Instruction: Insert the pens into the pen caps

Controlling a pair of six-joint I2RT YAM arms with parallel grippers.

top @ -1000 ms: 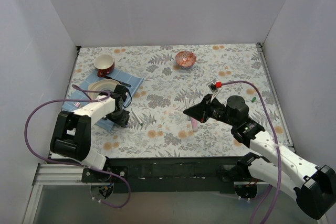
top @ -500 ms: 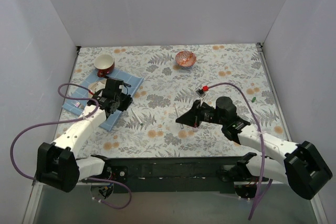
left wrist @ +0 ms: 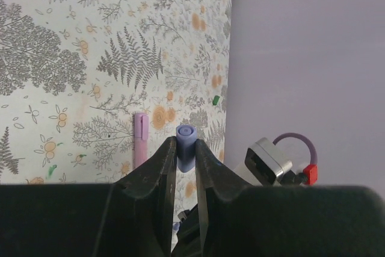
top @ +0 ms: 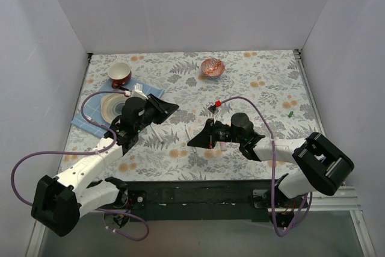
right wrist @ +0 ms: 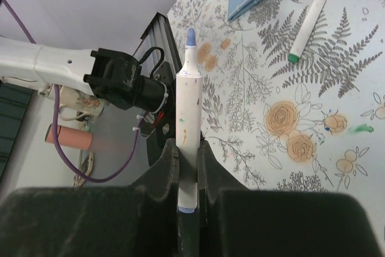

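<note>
My left gripper (left wrist: 184, 148) is shut on the purple-blue pen cap (left wrist: 185, 144), held above the table with its round end facing away. My right gripper (right wrist: 187, 148) is shut on a slim white pen (right wrist: 187, 103) whose blue tip (right wrist: 190, 35) points away from the jaws. In the top view the left gripper (top: 174, 108) and the right gripper (top: 192, 142) point toward each other near the table's middle, a short gap apart. The pale-pink marker (left wrist: 141, 139) lies on the table. A second white pen with a green tip (right wrist: 310, 19) lies loose. The green cap (top: 290, 114) sits far right. The pink cap is on the pink marker.
A blue mat (top: 153, 92) with a plate (top: 111, 105) lies at the left, a red cup (top: 120, 73) behind it. A pink bowl (top: 212, 67) stands at the back centre. White walls enclose the table on three sides.
Both arms have swung toward the table's middle: the left gripper moved right off the mat, and the right gripper moved left with the pen. Their tips now face each other.
</note>
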